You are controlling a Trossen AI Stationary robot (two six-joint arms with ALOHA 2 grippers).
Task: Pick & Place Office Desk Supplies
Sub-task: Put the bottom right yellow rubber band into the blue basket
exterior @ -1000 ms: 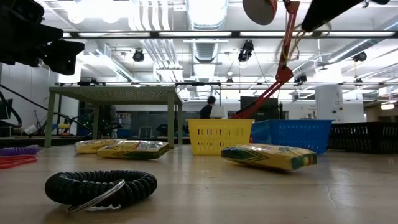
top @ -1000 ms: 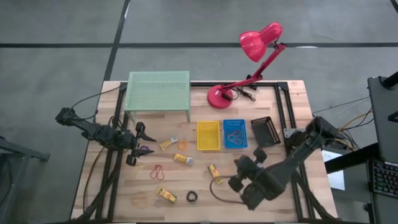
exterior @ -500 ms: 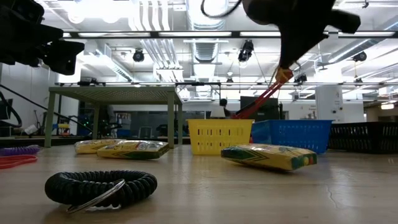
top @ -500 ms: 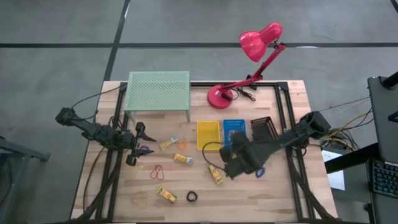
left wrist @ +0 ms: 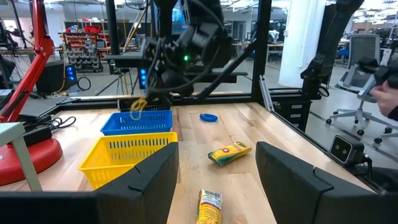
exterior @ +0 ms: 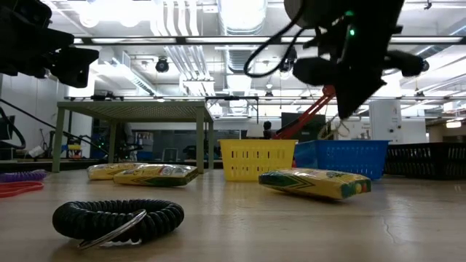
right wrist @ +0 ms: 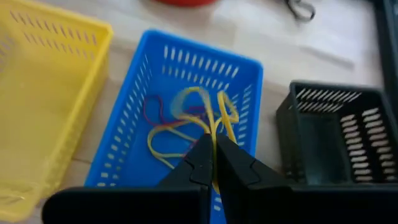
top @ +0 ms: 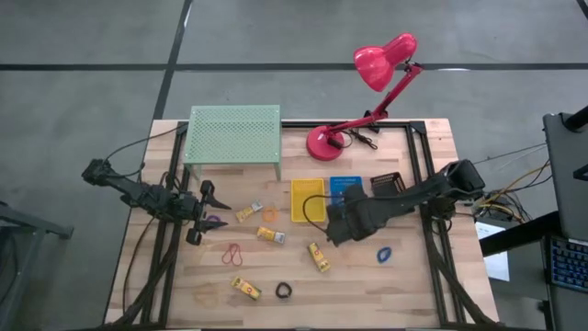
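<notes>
**Right gripper over the blue basket with a yellow band**

At the far left of my counter (top: pixel 175 285), the left gripper (top: pixel 204 213) waits with its fingers spread wide and nothing between them, a purple coil (top: pixel 217 221) just beside it. Moving right, I see the red band (top: pixel 233 253), the yellow packets (top: pixel 270 236) and the black coil (top: pixel 284 291) lying loose on the wood. Further right, my right gripper (right wrist: pixel 213 163) is pinched closed on a yellow rubber band (right wrist: pixel 214 118), hanging above the blue basket (right wrist: pixel 249 74), between the yellow basket (right wrist: pixel 37 124) and the black one (right wrist: pixel 298 124). A blue ring (top: pixel 384 254) lies near them.
</notes>
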